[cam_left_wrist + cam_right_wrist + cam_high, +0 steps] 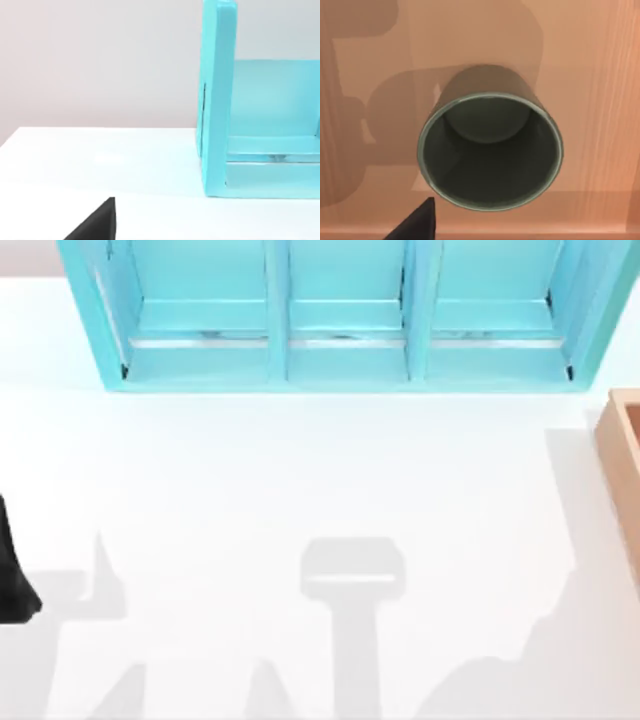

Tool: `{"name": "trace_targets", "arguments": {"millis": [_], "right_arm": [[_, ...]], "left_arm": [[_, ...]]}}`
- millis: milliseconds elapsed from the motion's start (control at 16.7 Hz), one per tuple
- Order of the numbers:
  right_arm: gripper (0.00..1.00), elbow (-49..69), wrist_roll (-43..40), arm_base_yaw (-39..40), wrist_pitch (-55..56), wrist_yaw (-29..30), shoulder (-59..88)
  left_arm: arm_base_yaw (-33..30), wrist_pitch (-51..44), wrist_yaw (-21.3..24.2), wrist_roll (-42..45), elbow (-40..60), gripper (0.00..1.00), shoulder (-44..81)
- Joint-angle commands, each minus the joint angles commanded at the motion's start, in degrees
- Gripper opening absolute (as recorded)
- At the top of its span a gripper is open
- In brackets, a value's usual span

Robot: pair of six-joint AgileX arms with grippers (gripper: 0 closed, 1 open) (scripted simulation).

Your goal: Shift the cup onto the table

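The cup (490, 167), dark grey-olive with a round rim, stands upright on the floor of a tan wooden box (592, 75). The right wrist view looks straight down into it from close above. A dark tip of my right gripper (417, 222) shows beside the cup's rim, apart from it. The white table (300, 480) spreads across the top view, and the box's corner (625, 450) sits at its right edge. My left arm (12, 580) is parked at the table's left edge; a dark tip of my left gripper (97, 222) hangs over the table.
A turquoise shelf unit (345, 320) with three compartments stands along the back of the table; its side panel (217, 100) is seen from the left wrist. Arm shadows fall across the front of the table.
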Motion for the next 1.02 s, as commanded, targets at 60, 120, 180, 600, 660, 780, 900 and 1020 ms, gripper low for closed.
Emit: {"name": "trace_targets", "arguments": {"millis": [60,120,180,600,660,780,900,1020], "right_arm": [[1.0,-1.71,0.02,0.02,2.31,0.0,0.57],[1.0,-3.53,0.05,0.04,4.74,0.0,1.18],[1.0,-5.39,0.08,0.06,7.21,0.0,1.8],[1.0,-12.72,0.13,0.06,17.14,0.0,4.41],[1.0,-12.72,0.13,0.06,17.14,0.0,4.41],[0.92,-12.72,0.13,0.06,17.14,0.0,4.41],[0.77,-12.72,0.13,0.06,17.14,0.0,4.41],[0.62,-12.72,0.13,0.06,17.14,0.0,4.41]], "left_arm": [[0.0,0.0,0.0,0.0,0.0,1.0,0.0],[0.0,0.0,0.0,0.0,0.0,1.0,0.0],[0.0,0.0,0.0,0.0,0.0,1.0,0.0],[0.0,0.0,0.0,0.0,0.0,1.0,0.0],[0.0,0.0,0.0,0.0,0.0,1.0,0.0],[0.0,0.0,0.0,0.0,0.0,1.0,0.0],[0.0,0.0,0.0,0.0,0.0,1.0,0.0],[0.0,0.0,0.0,0.0,0.0,1.0,0.0]]}}
